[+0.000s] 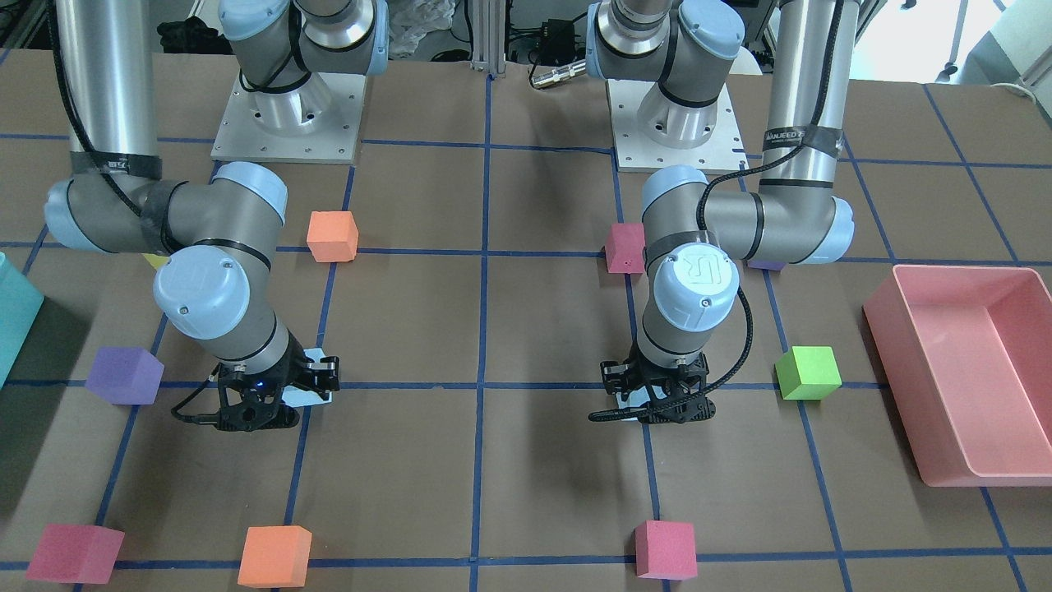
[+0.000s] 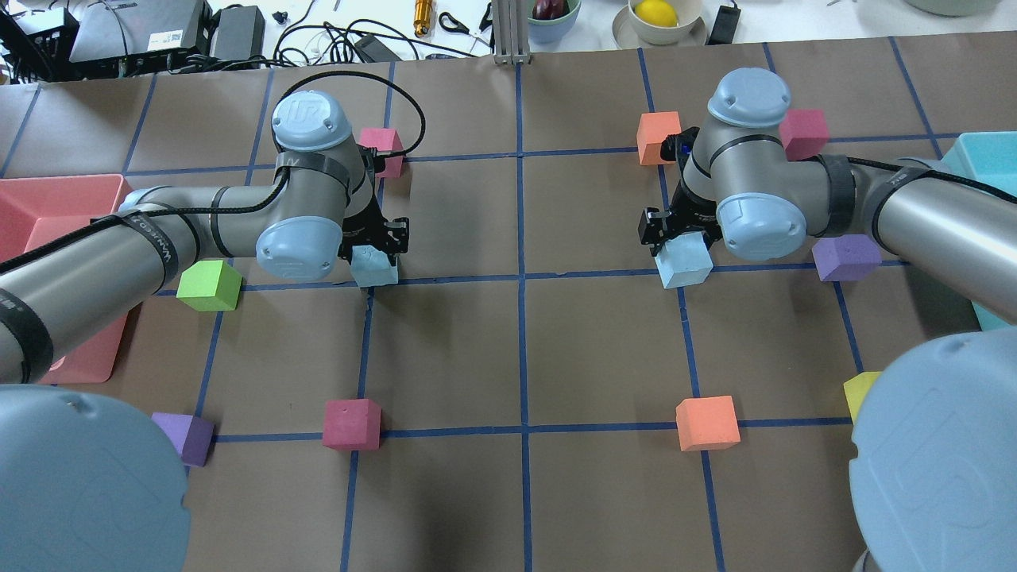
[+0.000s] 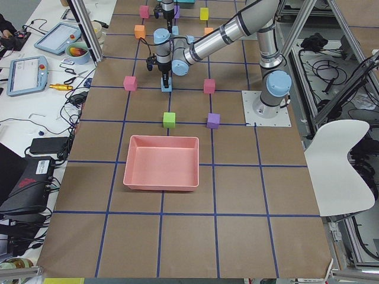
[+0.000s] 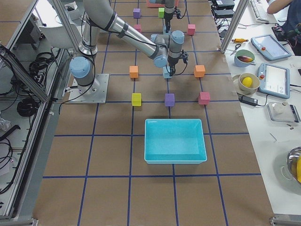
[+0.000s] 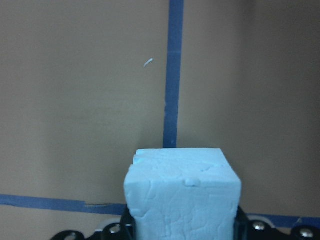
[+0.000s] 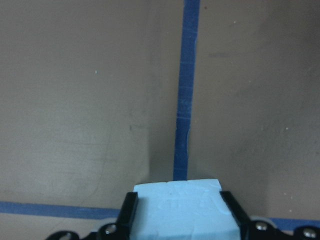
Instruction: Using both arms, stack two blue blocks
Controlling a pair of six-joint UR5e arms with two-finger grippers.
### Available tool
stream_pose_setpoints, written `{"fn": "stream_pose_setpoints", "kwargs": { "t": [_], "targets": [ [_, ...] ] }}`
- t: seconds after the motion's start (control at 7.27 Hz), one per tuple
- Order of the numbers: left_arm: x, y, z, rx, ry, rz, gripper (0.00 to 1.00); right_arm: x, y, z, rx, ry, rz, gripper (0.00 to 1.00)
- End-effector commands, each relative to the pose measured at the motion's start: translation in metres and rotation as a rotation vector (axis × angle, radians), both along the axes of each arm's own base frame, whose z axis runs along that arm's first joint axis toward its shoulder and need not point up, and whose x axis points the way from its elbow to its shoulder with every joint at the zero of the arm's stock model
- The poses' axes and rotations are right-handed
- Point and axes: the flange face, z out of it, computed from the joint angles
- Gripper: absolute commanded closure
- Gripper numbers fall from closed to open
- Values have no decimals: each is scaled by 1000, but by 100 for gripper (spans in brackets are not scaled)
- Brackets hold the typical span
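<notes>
1. Closure of the left gripper (image 5: 184, 227) on the left blue block (image 2: 373, 268) is shown in the left wrist view, where the pale cube fills the gap between the jaws and stands well proud of them.
2. The right gripper (image 6: 179, 220) is still closing on the right blue block (image 2: 685, 262). Its black fingers (image 6: 129, 215) are at two opposite sides of the cube.
3. Each block is found at a crossing of the blue tape lines (image 2: 520, 278) on the brown table (image 2: 596, 349), one in the robot's left half and one in its right.
4. The two blocks are set well apart, with the central tape line between them.
5. Whether either block is resting on the table or raised just off it cannot be told.
6. A green cube (image 2: 209, 285) is seen near the left blue block on its outer side, and a purple cube (image 2: 847, 257) near the right blue block on its outer side.
7. A pink bin (image 1: 962, 460) is placed at the table's left end and a teal bin (image 4: 175, 159) at its right end.
</notes>
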Motion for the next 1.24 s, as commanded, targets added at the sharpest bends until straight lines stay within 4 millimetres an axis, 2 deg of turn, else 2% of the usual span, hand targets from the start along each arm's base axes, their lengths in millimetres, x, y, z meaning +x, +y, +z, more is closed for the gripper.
{"fn": "stream_pose_setpoints", "kwargs": {
  "t": [0.0, 0.14, 0.28, 0.41, 0.69, 0.83, 0.96, 1.1],
  "targets": [
    [-4, 3, 29, -60, -4, -8, 100, 5, -7, 18, -25, -2, -1, 100],
    [-5, 4, 35, -69, 4, -8, 100, 28, -6, 47, -19, -2, 23, 100],
    [-8, 5, 40, -74, 4, -11, 100, 58, -4, 74, -15, 2, -22, 100],
    [-9, 6, 50, -86, 7, -13, 100, 93, 12, 87, 9, 1, -39, 100],
    [5, 4, 62, -91, 4, 0, 100, 165, 42, 84, 39, -67, -161, 100],
    [11, 7, 69, -71, 1, -40, 100, 192, 58, 74, 57, -59, -133, 100],
    [10, 8, 75, -78, 2, -42, 100, 206, 66, 56, 56, -62, -104, 100],
    [12, 9, 79, -78, 2, -46, 100, 213, 72, 44, 25, -75, -81, 100]
  ]
}}
